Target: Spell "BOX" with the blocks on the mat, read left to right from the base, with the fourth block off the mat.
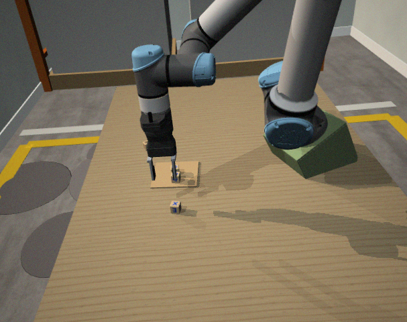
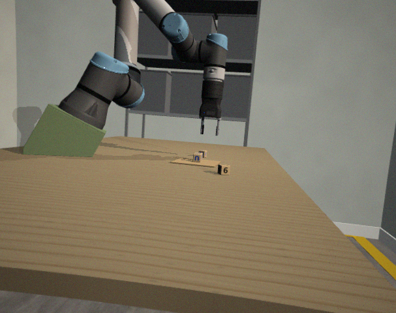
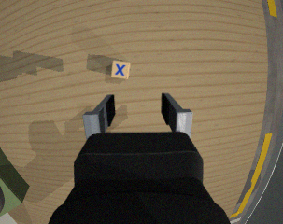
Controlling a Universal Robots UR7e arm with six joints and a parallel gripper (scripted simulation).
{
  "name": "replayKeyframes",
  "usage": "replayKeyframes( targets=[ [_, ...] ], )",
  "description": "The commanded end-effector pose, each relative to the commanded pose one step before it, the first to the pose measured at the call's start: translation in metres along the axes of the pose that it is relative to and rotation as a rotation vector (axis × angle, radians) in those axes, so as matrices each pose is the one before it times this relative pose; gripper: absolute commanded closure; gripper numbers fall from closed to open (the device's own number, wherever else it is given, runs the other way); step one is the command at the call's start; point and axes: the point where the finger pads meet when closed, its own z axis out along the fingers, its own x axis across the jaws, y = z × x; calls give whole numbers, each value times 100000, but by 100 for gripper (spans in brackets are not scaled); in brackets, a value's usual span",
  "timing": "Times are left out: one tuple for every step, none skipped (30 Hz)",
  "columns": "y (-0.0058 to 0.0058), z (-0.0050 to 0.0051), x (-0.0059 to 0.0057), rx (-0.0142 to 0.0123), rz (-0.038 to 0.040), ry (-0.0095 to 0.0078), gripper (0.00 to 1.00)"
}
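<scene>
A thin tan mat (image 1: 181, 174) lies flat on the wooden table. Two letter blocks (image 1: 176, 176) (image 1: 176, 168) stand close together on the mat; their top letters are too small to read. They also show in the exterior view (image 2: 198, 156) (image 2: 202, 153). The X block (image 1: 175, 206) lies off the mat on its near side, X up. My gripper (image 1: 163, 177) (image 2: 209, 131) hangs open and empty well above the table. In the wrist view the X block (image 3: 120, 70) lies just beyond the open fingers.
A fourth small block (image 1: 145, 142) peeks out behind the gripper body, off the mat on its far left side. The green robot base (image 1: 321, 149) stands at the right. The table's left edge is close to the mat.
</scene>
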Motion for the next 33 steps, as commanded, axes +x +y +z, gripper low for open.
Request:
replayKeyframes(
  targets=[
    [-494,-12,-293,57,-13982,201,0],
    [-94,4,-49,10,-2629,19,0],
    [-94,4,-47,10,-2630,19,0],
    [-93,4,-44,10,-2607,20,0],
    [-95,4,-43,10,-2658,21,0],
    [-93,4,-40,9,-2627,22,0],
    [-92,3,-37,9,-2614,22,0],
    [0,0,0,0,0,0,0],
    [0,0,0,0,0,0,0],
    [-150,6,-58,14,-4313,38,0],
    [-146,6,-51,12,-4242,39,0],
    [-92,3,-28,7,-2688,26,0],
    [-74,3,-21,6,-2173,21,0],
    [-88,3,-24,6,-2620,26,0],
    [-90,3,-22,6,-2696,28,0],
    [-88,3,-19,5,-2672,28,0],
    [-86,3,-17,5,-2642,29,0],
    [-84,3,-15,4,-2604,29,0],
    [-84,3,-13,3,-2643,30,0],
    [-83,3,-10,3,-2638,30,0],
    [-81,3,-8,2,-2617,31,0],
    [-80,3,-6,1,-2629,31,0],
    [-80,3,-4,0,-2663,32,0],
    [-78,3,-2,0,-2633,32,0],
    [0,0,0,0,0,0,0],
    [0,0,0,0,0,0,0],
    [-101,4,0,-2,-3486,44,0],
    [-96,4,3,-3,-3424,44,0],
    [-91,4,6,-4,-3332,43,0],
    [-76,3,8,-5,-2834,37,0],
    [-62,3,8,-5,-2374,32,0],
    [-67,3,11,-6,-2610,35,0],
    [-67,3,13,-7,-2701,37,0]
  ],
)
